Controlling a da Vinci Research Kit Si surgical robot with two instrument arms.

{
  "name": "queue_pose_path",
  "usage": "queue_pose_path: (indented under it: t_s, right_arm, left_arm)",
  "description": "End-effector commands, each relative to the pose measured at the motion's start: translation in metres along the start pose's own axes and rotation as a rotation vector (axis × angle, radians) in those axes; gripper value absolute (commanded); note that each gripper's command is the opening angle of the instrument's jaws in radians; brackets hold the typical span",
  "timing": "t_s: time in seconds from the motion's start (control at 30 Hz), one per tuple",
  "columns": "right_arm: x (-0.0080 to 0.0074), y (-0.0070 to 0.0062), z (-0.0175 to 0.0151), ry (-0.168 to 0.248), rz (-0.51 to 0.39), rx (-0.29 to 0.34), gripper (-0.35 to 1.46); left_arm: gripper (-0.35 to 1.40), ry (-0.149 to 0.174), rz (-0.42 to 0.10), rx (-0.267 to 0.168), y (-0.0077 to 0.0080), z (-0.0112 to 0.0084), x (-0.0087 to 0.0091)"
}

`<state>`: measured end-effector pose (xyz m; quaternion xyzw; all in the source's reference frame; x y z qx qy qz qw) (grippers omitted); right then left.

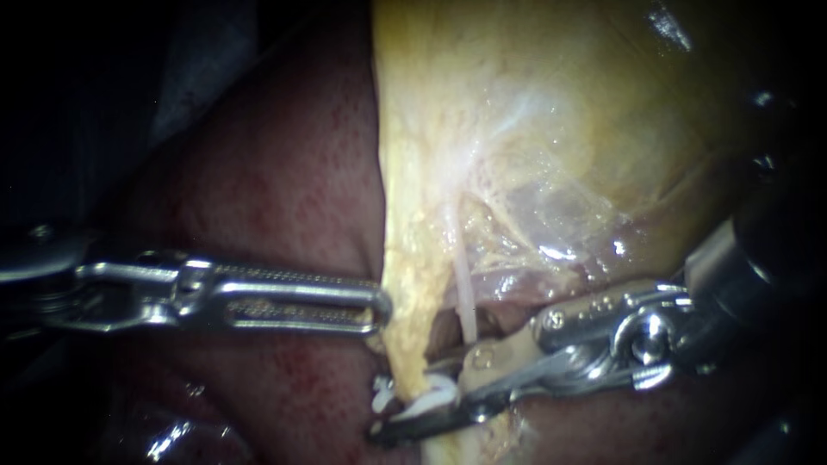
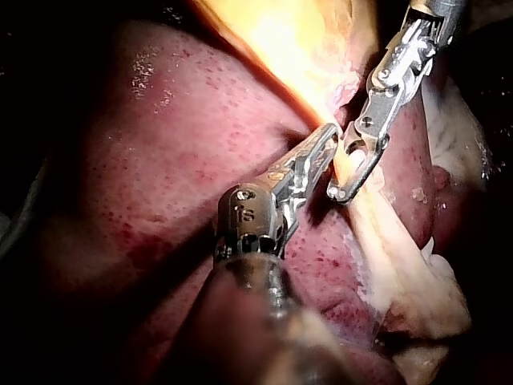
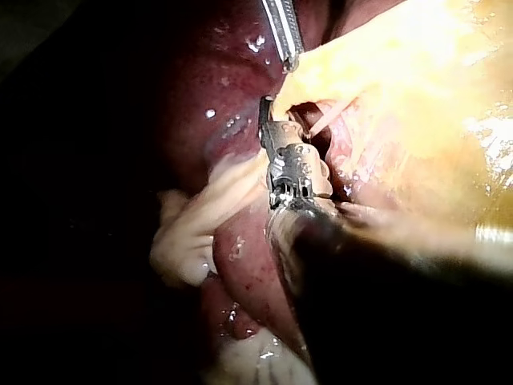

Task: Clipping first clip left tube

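The yellow gallbladder (image 1: 534, 103) hangs over the dark red liver (image 1: 276, 189). From its left edge a yellow strip of tissue (image 1: 405, 344) runs down, and I cannot tell whether this is the left tube. A thin pale tube (image 1: 465, 293) lies just to its right. My left instrument (image 1: 383, 306) comes in level, its long windowed jaws shut on the strip's edge. My right instrument (image 1: 405, 409) lies across the foot of the strip, its jaws a little apart around a white clip (image 1: 431, 396) that straddles the strip. The left wrist view shows both tips, my left instrument (image 2: 329, 132) beside my right instrument (image 2: 337, 191).
Liver fills the space under and to the left of both shafts. Pale fatty tissue (image 3: 192, 233) lies beside my right instrument (image 3: 264, 120) in the right wrist view. A wet glistening patch (image 1: 172, 439) sits low on the left.
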<state>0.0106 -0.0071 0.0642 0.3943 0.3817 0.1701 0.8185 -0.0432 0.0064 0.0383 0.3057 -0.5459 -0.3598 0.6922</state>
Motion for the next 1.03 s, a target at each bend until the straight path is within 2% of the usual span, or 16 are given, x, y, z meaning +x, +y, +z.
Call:
queue_pose_path:
  t_s: [0.03, 0.17, 1.03]
  right_arm:
    - [0.0, 0.0001, -0.0002, 0.0, 0.0, 0.0, -0.15]
    - [-0.0003, 0.0004, -0.0004, -0.006, -0.001, -0.007, -0.16]
    - [-0.0003, 0.0, -0.0003, -0.007, -0.002, -0.006, -0.16]
  left_arm:
    - [-0.35, 0.0, 0.0, 0.0, 0.0, 0.0, 0.0]
    - [-0.35, 0.0, 0.0, 0.0, 0.0, 0.0, 0.0]
    - [-0.35, 0.0, 0.0, 0.0, 0.0001, 0.0001, 0.0]
